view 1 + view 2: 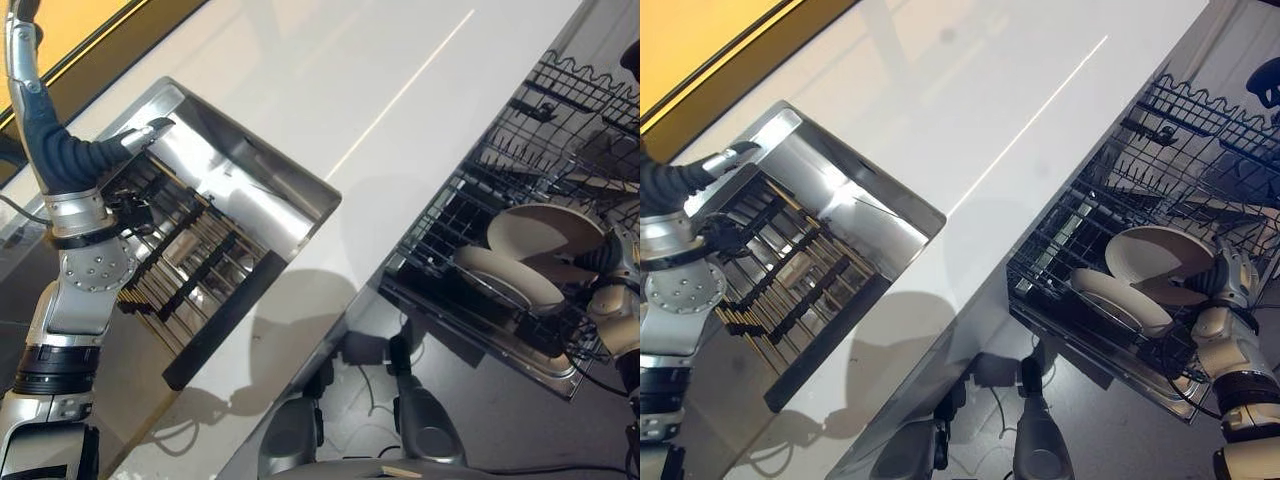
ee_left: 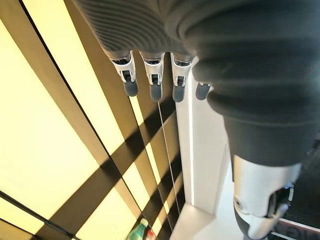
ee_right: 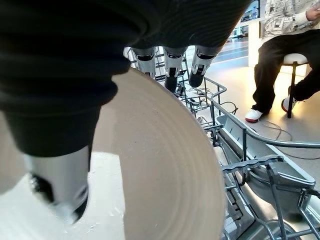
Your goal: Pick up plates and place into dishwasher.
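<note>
Releasing a beige plate [image 1: 1160,258] from between fingers and thumb, the right robot hand [image 1: 1230,278] stands it inside the dishwasher rack [image 1: 1110,190], behind another plate [image 1: 1120,298], so the tines keep it upright. The left robot hand [image 1: 140,135] is raised open at the far corner of the sink.

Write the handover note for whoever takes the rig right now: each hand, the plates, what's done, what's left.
Right hand: at the dishwasher rack, fingers opening at the rim of a cream plate, thumb by its face. Letting go now.
Left hand: raised at the far corner of the steel sink, fingers relaxed, holding nothing.
Plates: a second cream plate already leans in the rack beside the one being released. No other plate is visible on the white counter or in the sink.
Done: one plate racked, the next brought in.
Left: finish releasing the plate, withdraw.
Note: a person sits beyond the rack.
</note>
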`<state>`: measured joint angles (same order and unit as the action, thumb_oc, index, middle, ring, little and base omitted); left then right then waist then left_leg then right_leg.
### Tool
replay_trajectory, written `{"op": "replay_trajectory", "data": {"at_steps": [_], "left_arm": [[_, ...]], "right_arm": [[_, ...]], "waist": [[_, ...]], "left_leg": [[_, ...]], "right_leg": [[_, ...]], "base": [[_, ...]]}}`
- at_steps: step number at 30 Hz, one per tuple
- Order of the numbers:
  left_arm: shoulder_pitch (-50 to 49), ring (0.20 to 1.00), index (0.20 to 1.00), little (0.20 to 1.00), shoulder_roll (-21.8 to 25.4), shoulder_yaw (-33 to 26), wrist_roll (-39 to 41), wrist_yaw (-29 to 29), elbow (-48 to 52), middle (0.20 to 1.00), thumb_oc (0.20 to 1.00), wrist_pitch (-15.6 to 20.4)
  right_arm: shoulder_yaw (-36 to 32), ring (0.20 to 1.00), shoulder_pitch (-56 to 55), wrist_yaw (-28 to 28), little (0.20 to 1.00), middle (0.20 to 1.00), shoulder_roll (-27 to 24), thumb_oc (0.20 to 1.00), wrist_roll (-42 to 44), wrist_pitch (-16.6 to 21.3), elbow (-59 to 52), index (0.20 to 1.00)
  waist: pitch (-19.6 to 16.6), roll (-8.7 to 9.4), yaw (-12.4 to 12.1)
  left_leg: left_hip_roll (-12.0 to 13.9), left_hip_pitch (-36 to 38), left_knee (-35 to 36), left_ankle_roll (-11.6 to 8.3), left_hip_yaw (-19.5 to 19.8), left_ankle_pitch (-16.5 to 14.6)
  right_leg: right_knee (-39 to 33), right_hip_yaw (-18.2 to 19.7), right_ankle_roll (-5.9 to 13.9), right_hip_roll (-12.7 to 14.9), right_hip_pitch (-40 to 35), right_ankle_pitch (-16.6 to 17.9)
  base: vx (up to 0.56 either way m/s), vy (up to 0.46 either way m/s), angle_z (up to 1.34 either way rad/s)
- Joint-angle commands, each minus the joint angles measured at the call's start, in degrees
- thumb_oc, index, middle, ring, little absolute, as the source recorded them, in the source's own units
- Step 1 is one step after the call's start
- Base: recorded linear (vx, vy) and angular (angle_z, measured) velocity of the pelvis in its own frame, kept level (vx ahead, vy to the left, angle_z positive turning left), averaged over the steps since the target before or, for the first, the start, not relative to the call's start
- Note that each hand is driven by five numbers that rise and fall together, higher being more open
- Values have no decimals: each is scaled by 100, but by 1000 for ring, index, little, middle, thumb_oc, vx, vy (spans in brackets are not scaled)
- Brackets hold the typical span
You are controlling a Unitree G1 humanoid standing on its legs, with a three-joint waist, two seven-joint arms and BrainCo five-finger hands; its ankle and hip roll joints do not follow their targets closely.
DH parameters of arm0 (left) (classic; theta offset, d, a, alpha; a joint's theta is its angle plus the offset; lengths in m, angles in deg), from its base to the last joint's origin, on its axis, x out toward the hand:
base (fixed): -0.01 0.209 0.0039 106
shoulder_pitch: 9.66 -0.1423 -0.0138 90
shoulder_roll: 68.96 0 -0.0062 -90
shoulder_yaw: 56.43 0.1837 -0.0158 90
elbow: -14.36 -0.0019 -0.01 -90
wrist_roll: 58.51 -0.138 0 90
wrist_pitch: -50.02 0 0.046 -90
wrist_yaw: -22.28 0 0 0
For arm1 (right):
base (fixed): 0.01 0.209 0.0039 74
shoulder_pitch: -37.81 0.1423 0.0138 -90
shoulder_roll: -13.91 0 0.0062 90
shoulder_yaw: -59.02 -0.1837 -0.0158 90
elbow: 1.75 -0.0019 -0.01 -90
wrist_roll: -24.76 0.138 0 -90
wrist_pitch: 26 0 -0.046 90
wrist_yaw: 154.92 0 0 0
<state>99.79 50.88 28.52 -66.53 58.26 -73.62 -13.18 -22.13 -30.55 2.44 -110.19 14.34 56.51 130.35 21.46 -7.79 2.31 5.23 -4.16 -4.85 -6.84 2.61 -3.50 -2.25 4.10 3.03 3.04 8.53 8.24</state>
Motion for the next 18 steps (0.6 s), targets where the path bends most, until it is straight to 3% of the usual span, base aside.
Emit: {"op": "replay_trajectory", "data": {"at_steps": [1,6,10,14,18], "left_arm": [[349,1000,1000,1000,238,154,113,135,-164,1000,1000,90],[327,1000,1000,1000,248,156,162,102,-125,1000,1000,35],[217,1000,1000,1000,224,86,219,65,-107,1000,1000,8],[-76,1000,1000,1000,-18,-60,138,66,-97,1000,1000,110],[-389,1000,1000,1000,-347,-197,-33,-37,-13,1000,1000,138]], "right_arm": [[255,1000,300,-89,1000,1000,-199,1000,92,59,56,1000],[210,1000,218,-154,1000,1000,-196,1000,59,115,-29,1000],[-155,1000,79,-738,1000,1000,-119,1000,412,178,-612,1000],[-828,1000,-338,-1384,1000,1000,346,1000,654,277,-1481,1000],[-1299,1000,-798,-1605,1000,1000,869,1000,549,299,-2242,1000]], "waist": [[-209,-43,18],[-236,-4,32],[-293,69,63],[-398,119,120],[-600,131,192]], "left_leg": [[82,-847,-158,23,326,436],[87,-770,-107,36,289,428],[112,-685,-69,48,270,403],[125,-570,-18,73,228,368],[142,-354,62,95,132,316]], "right_leg": [[1660,-79,184,424,184,-1601],[1590,-81,195,420,111,-1576],[1523,-81,199,399,24,-1556],[1470,-48,224,373,-46,-1542],[1358,-5,255,367,-198,-1528]], "base": [[0,0,0],[0,0,0],[0,0,0],[19,15,-1],[77,58,-3]]}}
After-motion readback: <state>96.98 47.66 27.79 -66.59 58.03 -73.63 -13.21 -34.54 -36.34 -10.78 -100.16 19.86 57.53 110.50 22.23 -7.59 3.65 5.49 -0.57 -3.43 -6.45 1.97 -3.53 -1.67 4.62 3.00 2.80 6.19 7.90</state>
